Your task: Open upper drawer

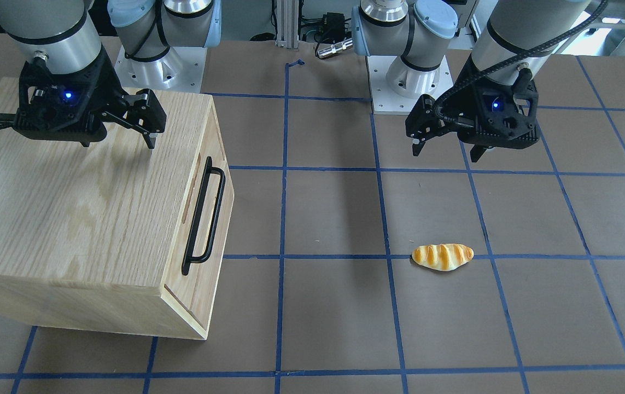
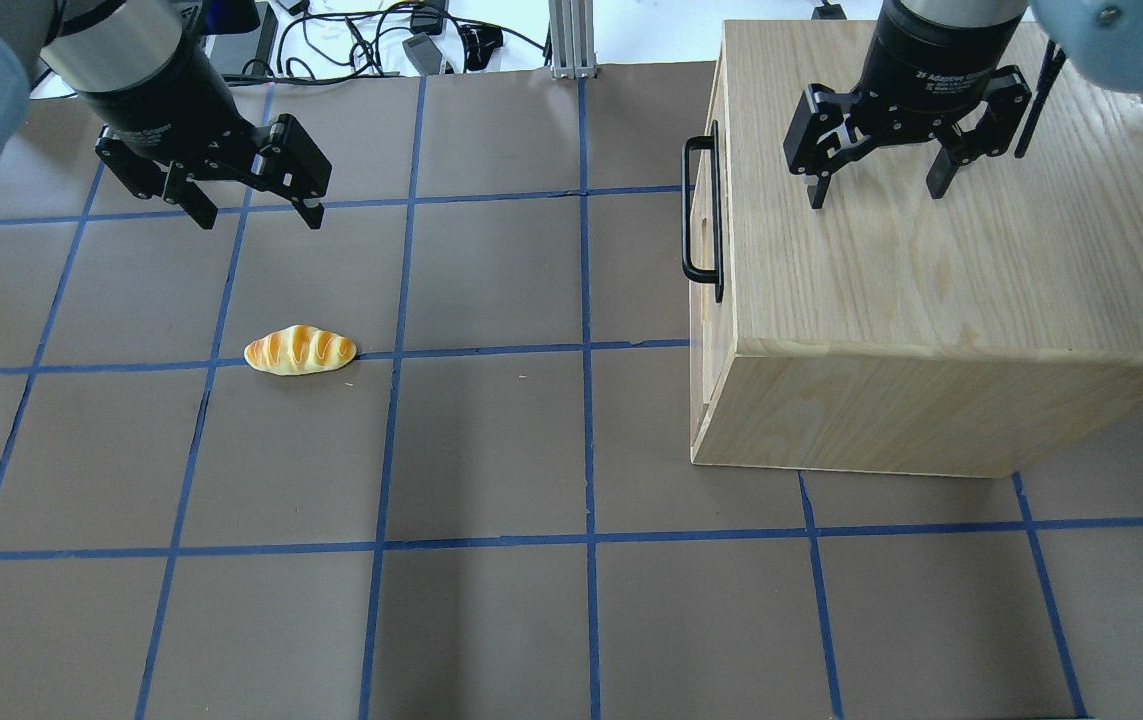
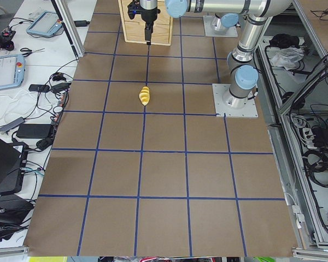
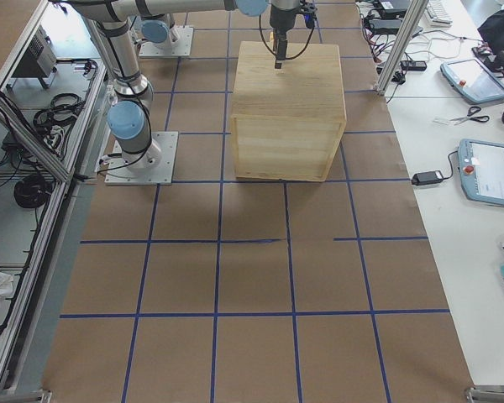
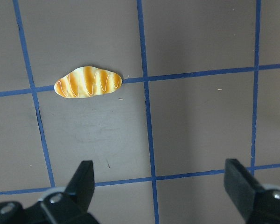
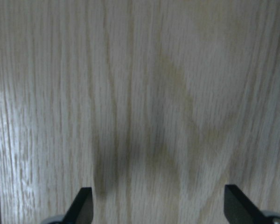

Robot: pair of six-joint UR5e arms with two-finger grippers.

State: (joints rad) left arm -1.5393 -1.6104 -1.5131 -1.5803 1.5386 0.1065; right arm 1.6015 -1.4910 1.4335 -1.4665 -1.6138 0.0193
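The upper drawer (image 1: 211, 142) sits shut in the front of the oak cabinet (image 1: 71, 208), with its long black bar handle (image 1: 203, 216) facing the table's middle. In the overhead view the handle (image 2: 699, 205) shows at the cabinet's left edge, with the drawer front (image 2: 706, 320) below it. My right gripper (image 2: 876, 190) hovers open and empty over the cabinet top (image 2: 931, 270), behind the handle. Its wrist view shows only oak grain (image 6: 140, 93) between the fingers. My left gripper (image 2: 259, 220) is open and empty above the bare table, far from the drawer.
A toy bread roll (image 2: 300, 350) lies on the brown table marked with blue tape lines, below my left gripper; it also shows in the left wrist view (image 5: 88, 82). The two arm bases (image 1: 153, 60) stand at the robot's edge of the table.
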